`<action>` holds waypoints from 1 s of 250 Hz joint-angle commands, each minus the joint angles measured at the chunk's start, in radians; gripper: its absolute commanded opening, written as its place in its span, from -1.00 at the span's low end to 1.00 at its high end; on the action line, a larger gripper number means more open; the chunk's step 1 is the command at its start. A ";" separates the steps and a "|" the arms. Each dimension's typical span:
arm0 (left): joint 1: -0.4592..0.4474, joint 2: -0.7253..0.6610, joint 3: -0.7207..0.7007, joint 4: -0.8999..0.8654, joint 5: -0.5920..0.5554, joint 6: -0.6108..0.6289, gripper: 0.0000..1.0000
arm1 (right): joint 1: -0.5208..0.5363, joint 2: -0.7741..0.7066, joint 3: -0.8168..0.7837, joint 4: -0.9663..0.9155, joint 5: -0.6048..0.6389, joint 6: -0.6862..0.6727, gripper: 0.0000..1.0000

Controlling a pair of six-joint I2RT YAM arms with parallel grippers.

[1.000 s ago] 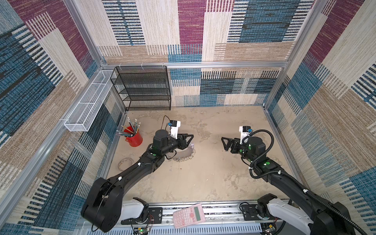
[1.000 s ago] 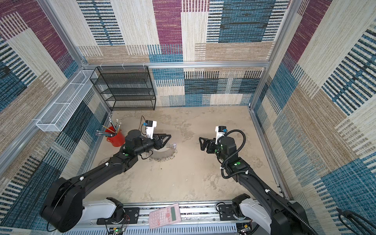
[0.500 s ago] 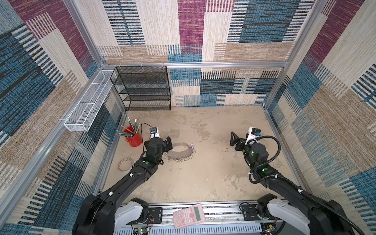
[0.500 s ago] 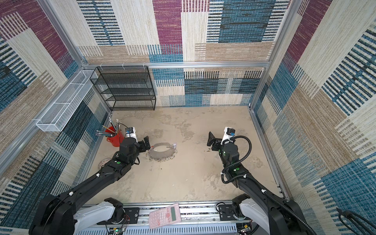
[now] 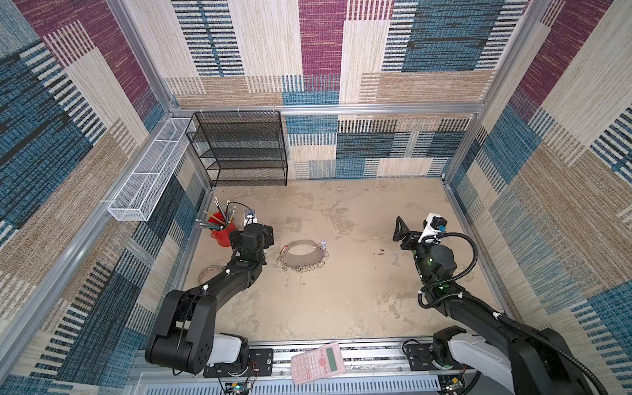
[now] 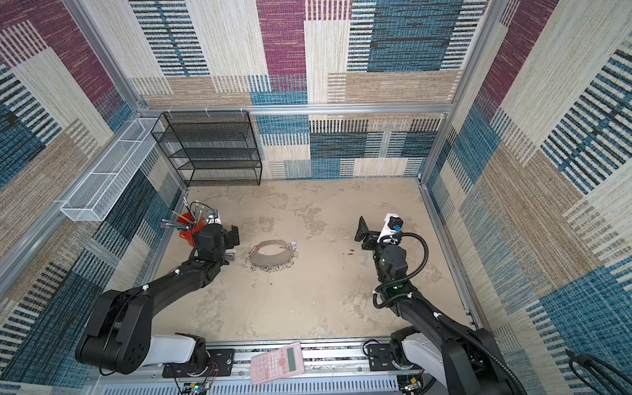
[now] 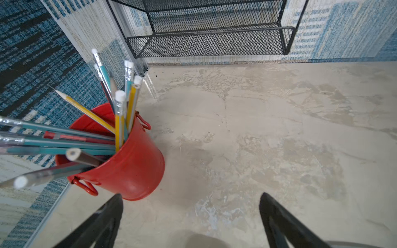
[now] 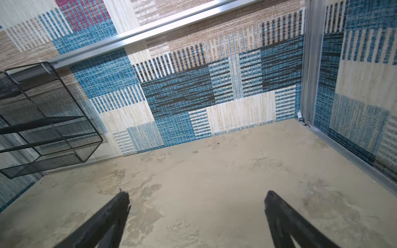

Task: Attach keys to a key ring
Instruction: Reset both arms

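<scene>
The key ring [image 5: 302, 255] [image 6: 272, 255], a grey curved band fringed with silver split rings, lies on the table's middle in both top views. A key with a small red head [image 5: 281, 252] sits at its left end. A key with a pale lilac head [image 5: 322, 244] [image 6: 293, 243] sits at its right end. Whether either is hooked on is too small to tell. My left gripper [image 5: 252, 237] [image 7: 191, 197] stands open left of the ring, apart from it and empty. My right gripper [image 5: 408, 234] [image 8: 196, 195] hangs open and empty far to the right.
A red bucket of pencils [image 5: 224, 236] [image 7: 129, 167] stands right beside the left gripper. A black mesh shelf [image 5: 239, 150] is at the back left and a white wire basket [image 5: 147, 181] hangs on the left wall. A pink calculator [image 5: 318, 362] lies on the front rail.
The left gripper has opened and drawn back left from the key ring to beside the bucket. The right arm has pulled back to the right. The ring stays on the table.
</scene>
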 commanded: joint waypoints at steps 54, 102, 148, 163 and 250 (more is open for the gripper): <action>0.033 0.014 -0.119 0.113 0.099 0.032 1.00 | -0.145 0.118 0.018 0.042 0.019 0.018 0.99; 0.072 0.115 -0.160 0.364 0.177 0.147 0.98 | -0.209 0.199 -0.015 0.151 0.076 -0.015 0.99; 0.179 0.143 -0.247 0.505 0.296 0.039 0.96 | -0.255 0.229 -0.016 0.200 0.051 -0.079 0.99; 0.184 0.135 -0.203 0.404 0.288 0.026 0.91 | -0.274 0.259 -0.024 0.228 0.045 -0.089 0.99; 0.193 0.157 -0.196 0.430 0.245 0.005 0.98 | -0.335 0.412 -0.038 0.373 -0.203 -0.134 0.99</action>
